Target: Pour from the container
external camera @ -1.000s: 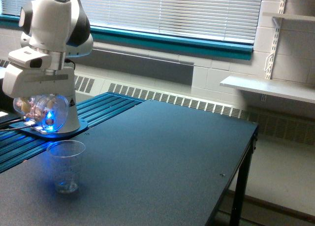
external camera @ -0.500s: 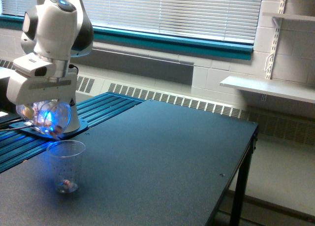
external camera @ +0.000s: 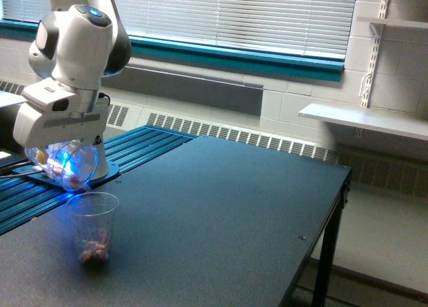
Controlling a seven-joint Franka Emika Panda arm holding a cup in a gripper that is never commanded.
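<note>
Overhead at the exterior view's left, we see our gripper (external camera: 59, 158) clamped on the container (external camera: 72, 165), a clear smooth-walled plastic cup lit blue and tipped mouth-down just above a ribbed clear cup (external camera: 93, 227) holding small reddish pieces on the dark table (external camera: 221, 207).

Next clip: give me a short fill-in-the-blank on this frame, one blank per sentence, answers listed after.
1. The gripper holds the container tipped with its mouth facing ____.
2. The ribbed cup stands ____ on the dark table.
3. Small pieces lie at the ____ of the ribbed cup.
4. The container hangs directly ____ the ribbed cup.

Missing words: down; upright; bottom; above
</note>
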